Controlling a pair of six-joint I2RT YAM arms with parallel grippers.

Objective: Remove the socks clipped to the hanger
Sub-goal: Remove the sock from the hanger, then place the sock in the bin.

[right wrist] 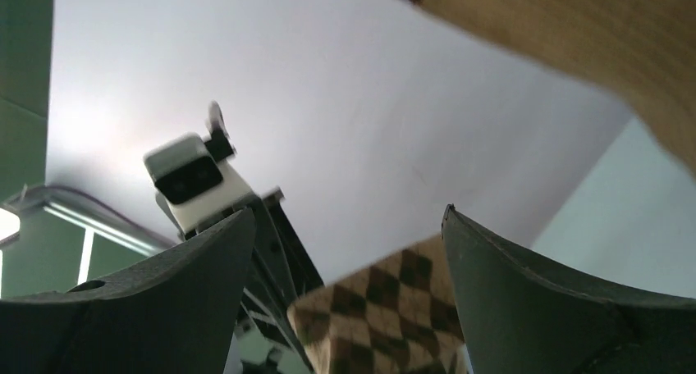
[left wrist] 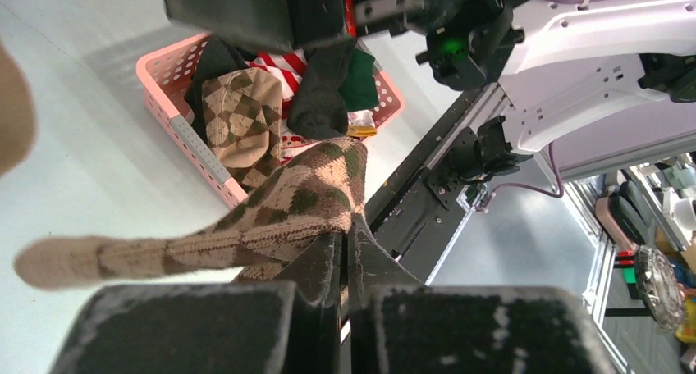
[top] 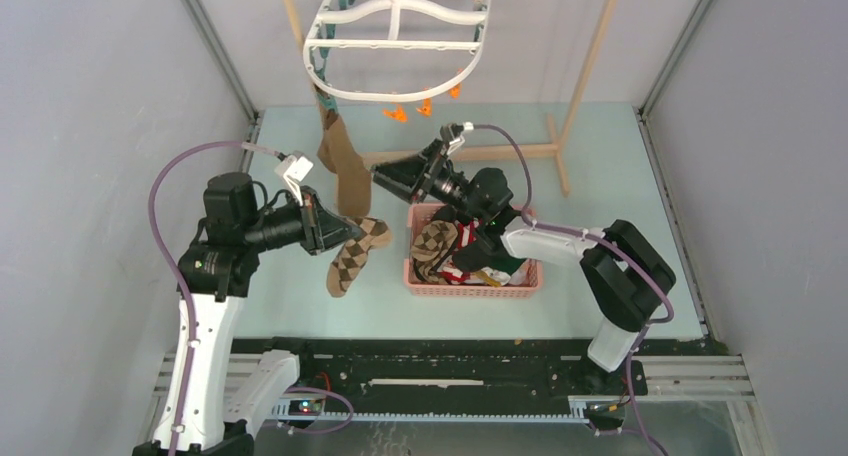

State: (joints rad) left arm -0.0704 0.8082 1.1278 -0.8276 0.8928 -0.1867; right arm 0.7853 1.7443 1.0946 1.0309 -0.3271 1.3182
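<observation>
Overhead, the hanger (top: 395,41) hangs above the desk (top: 600,176), with a tan sock (top: 348,171) dangling from its rim. Socks (top: 440,244) fill the basket (top: 470,288). The left end effector (top: 340,231) is clenched on an argyle sock (top: 350,261). The right end effector (top: 382,181) is released beside the tan sock.

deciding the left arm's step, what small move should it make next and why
Probably hold the left gripper still until the right one grips the sock, then open it. It is shut on the argyle sock, which already hangs clear of the hanger but beside the basket, not above it, so releasing now would miss.
</observation>
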